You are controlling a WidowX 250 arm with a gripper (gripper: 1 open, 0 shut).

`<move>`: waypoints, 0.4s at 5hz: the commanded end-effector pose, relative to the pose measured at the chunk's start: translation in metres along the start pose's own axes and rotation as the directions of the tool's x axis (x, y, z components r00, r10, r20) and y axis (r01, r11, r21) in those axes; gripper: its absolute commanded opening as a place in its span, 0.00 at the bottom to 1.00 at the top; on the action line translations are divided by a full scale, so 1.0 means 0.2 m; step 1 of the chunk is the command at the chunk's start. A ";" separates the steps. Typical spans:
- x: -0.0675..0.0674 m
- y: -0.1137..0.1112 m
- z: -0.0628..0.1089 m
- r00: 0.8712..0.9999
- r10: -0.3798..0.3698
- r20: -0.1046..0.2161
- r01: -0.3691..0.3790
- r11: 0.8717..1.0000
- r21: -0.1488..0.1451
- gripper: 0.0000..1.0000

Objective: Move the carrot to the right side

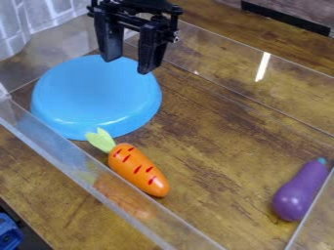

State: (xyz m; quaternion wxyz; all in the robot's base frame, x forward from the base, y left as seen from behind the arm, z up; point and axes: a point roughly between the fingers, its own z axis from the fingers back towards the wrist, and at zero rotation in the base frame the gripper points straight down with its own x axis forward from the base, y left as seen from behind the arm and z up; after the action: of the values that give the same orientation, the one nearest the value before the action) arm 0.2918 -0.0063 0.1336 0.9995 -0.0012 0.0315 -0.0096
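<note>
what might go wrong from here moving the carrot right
The carrot lies close beside the clear wall, so the end effector could bump that wall while reaching down. Its leafy tip is right by the blue plate's rim, so a sloppy grasp might nudge the plate. Set down too far right, it might hit the eggplant.

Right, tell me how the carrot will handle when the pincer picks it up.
The carrot looks like glossy molded plastic, so it's probably stiff and somewhat slippery. Its rounded, tapering body may roll or swivel if nudged off-center.
</note>
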 end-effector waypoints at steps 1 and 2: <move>0.01 0.02 -0.07 0.996 0.092 -0.013 -0.092 0.996 -0.018 1.00; 0.04 0.05 -0.11 0.992 0.125 -0.028 -0.126 0.991 -0.032 1.00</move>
State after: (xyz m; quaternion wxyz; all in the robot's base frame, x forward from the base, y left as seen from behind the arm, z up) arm 0.2920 -0.0020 0.0978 0.9964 -0.0139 0.0709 0.0452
